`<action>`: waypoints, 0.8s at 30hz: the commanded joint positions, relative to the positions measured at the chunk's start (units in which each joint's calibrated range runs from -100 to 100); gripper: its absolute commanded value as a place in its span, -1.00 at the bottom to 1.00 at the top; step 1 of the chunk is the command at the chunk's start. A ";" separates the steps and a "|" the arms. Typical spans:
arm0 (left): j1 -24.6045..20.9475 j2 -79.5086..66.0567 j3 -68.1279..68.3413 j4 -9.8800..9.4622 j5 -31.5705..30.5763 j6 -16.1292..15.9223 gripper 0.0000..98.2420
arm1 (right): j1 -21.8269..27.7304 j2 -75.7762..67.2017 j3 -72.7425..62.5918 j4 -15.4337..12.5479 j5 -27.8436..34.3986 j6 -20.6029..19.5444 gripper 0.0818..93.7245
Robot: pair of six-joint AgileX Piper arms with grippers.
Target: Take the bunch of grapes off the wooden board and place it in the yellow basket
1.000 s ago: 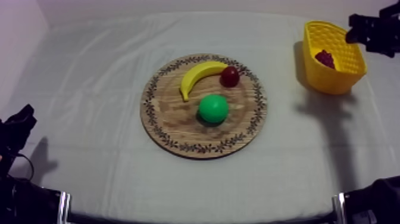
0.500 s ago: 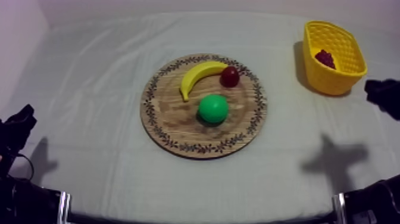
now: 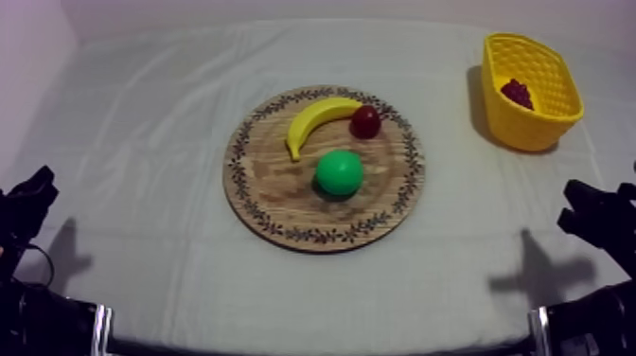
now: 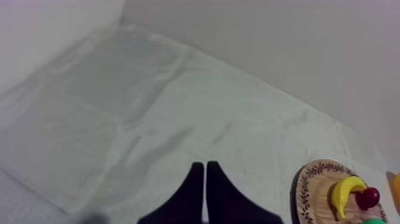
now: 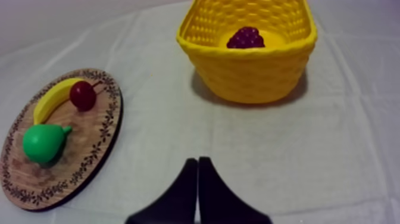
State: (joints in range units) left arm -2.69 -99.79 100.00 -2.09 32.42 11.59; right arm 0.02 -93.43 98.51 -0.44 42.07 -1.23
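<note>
Task item: the dark purple bunch of toy grapes (image 3: 517, 93) lies inside the yellow lattice-walled basket (image 3: 532, 133), on its floor and off the board.
Basket: upright on the far right of the grey-white cloth-covered counter (image 3: 142, 114), well apart from the board.
Board: the round wooden board with a patterned rim (image 3: 284, 194) lies flat at the counter's middle.
Board contents: a yellow toy banana (image 3: 317, 118) lies with a small red fruit (image 3: 365, 121) just beside its end. A green toy pear (image 3: 339, 172) sits nearer the front, apart from both.
Left jaws: together as a narrow wedge, nothing between them, low at the counter's left side over bare cloth, well apart from the board.
Right jaws: together as a narrow wedge, nothing held, low at the counter's right side over bare cloth, short of the basket and not touching it.
</note>
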 commanded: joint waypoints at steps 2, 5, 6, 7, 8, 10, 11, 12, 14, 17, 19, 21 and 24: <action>-0.03 0.05 0.00 -0.04 -0.01 0.00 -1.00 | 0.10 -1.60 0.33 -0.30 -0.88 -0.85 -0.99; -0.03 0.05 0.00 -0.04 -0.01 -0.02 -1.00 | 0.17 -2.02 0.91 -0.34 -2.43 0.09 -0.99; -0.03 0.05 0.00 -0.04 -0.01 -0.01 -1.00 | 0.18 -2.09 1.02 -0.35 -2.73 1.25 -0.99; -0.03 0.05 0.00 -0.04 -0.01 0.00 -1.00 | 0.19 -2.14 1.09 -0.35 -2.94 2.70 -0.99; -0.03 0.05 0.00 -0.04 -0.01 -0.01 -1.00 | 0.20 -2.17 1.14 -0.36 -3.09 4.32 -1.00; -0.03 0.05 0.00 -0.04 -0.01 -0.01 -1.00 | 0.20 -2.21 1.21 -0.36 -3.27 7.58 -1.00; -0.03 0.05 0.00 -0.04 -0.01 0.00 -1.00 | 0.20 -2.22 1.22 -0.36 -3.32 9.04 -1.00; -0.03 0.05 0.00 -0.04 -0.01 0.00 -1.00 | 0.20 -2.23 1.24 -0.36 -3.36 10.28 -1.00; -0.03 0.05 0.00 -0.04 -0.01 0.01 -1.00 | 0.21 -2.24 1.25 -0.36 -3.40 12.01 -1.00; -0.03 0.05 0.00 -0.04 -0.01 0.01 -1.00 | 0.21 -2.24 1.26 -0.36 -3.43 12.94 -1.00; -0.03 0.05 0.00 -0.04 -0.01 0.01 -1.00 | 0.21 -2.24 1.26 -0.36 -3.44 12.95 -1.00; -0.03 0.05 0.00 -0.04 -0.01 0.01 -1.00 | 0.21 -2.24 1.26 -0.36 -3.44 12.84 -1.00; -0.03 0.05 0.00 -0.04 -0.01 0.01 -1.00 | 0.21 -2.24 1.26 -0.36 -3.44 12.70 -1.00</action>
State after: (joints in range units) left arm -2.69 -99.79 100.00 -2.09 32.42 11.59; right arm 0.23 -95.64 99.80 -0.80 38.62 11.71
